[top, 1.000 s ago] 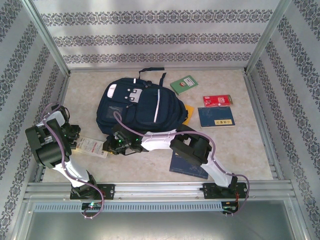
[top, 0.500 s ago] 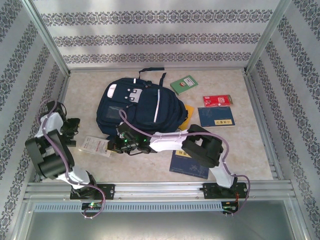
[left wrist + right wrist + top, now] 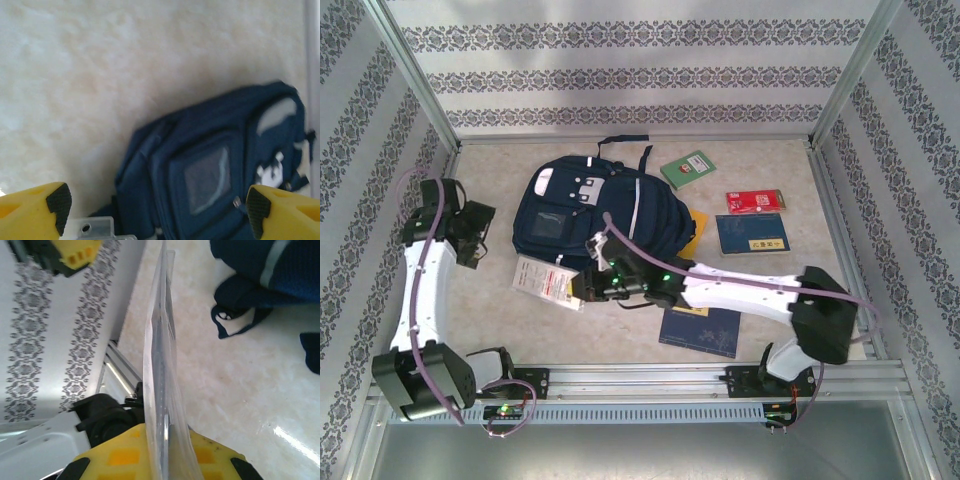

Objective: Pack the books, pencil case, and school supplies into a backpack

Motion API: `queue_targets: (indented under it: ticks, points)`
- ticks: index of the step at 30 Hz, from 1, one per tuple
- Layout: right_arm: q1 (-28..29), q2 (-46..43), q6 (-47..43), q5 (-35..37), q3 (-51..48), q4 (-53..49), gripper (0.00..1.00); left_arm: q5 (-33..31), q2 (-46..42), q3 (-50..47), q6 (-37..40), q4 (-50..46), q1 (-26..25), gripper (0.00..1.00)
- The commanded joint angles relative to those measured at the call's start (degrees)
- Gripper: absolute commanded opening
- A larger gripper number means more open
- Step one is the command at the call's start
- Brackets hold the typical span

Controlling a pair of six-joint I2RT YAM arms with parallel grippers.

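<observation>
The right hand (image 3: pixel 584 286) is clamped on the white packet with red print (image 3: pixel 546 279), just off the backpack's (image 3: pixel 582 212) seven o'clock corner; from the wrist the packet shows edge-on, its print unreadable. At the backpack's nine o'clock the left hand (image 3: pixel 478 230) stands wide open, apart from it. The orange-yellow paperback (image 3: pixel 698 222) is mostly hidden under the backpack at four o'clock, and the right arm (image 3: pixel 740 290) covers part of one navy book (image 3: pixel 705 338).

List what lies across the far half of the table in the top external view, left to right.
left gripper → backpack → green booklet → red booklet. Skipped the navy book: it lies just nearer than the red booklet, in the same column.
</observation>
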Motion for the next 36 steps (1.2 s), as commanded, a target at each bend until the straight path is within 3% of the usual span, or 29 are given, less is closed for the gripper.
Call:
queue_targets:
  ticks: [1,6,11,14,17,23,29,36]
  points:
    - [-2.10,-6.64,-6.28,0.91,-1.02,-3.06,0.00,-1.04,-2.28,2.46,4.85,-1.05,-4.28,0.92]
    - [-7.13,-15.22,-8.23,-0.87,-3.43,-5.11,0.00,6.66,-4.62,1.73,13.00,4.44,-8.17,0.93]
    - [-11.82,-22.99,-10.15,-0.55,-5.08,-8.50,0.03,21.93,-10.64,-4.05,18.29,15.17,-8.41,0.95]
    - [-15.64,-25.93,-8.51,-2.97,-6.48,-7.65,0.00,33.61,-13.06,-9.89,13.84,27.76,-8.89,0.96]
    - [-19.93,-28.14,-2.94,-8.98,-9.90,-0.12,0.00,38.88,-14.69,-16.61,5.91,41.63,-10.31,0.96]
    - [-23.23,-28.77,6.04,-13.55,-13.15,11.46,0.00,39.13,-16.53,-25.01,-6.36,65.31,-13.50,0.95]
    - [-23.30,-27.46,11.06,-14.81,-14.29,17.93,0.00,35.79,-14.91,-24.05,-6.91,69.76,-19.51,0.90]
    - [-23.23,-25.79,15.05,-17.07,-15.36,24.11,0.00,32.76,-11.55,-25.00,-9.69,75.02,-23.25,0.73]
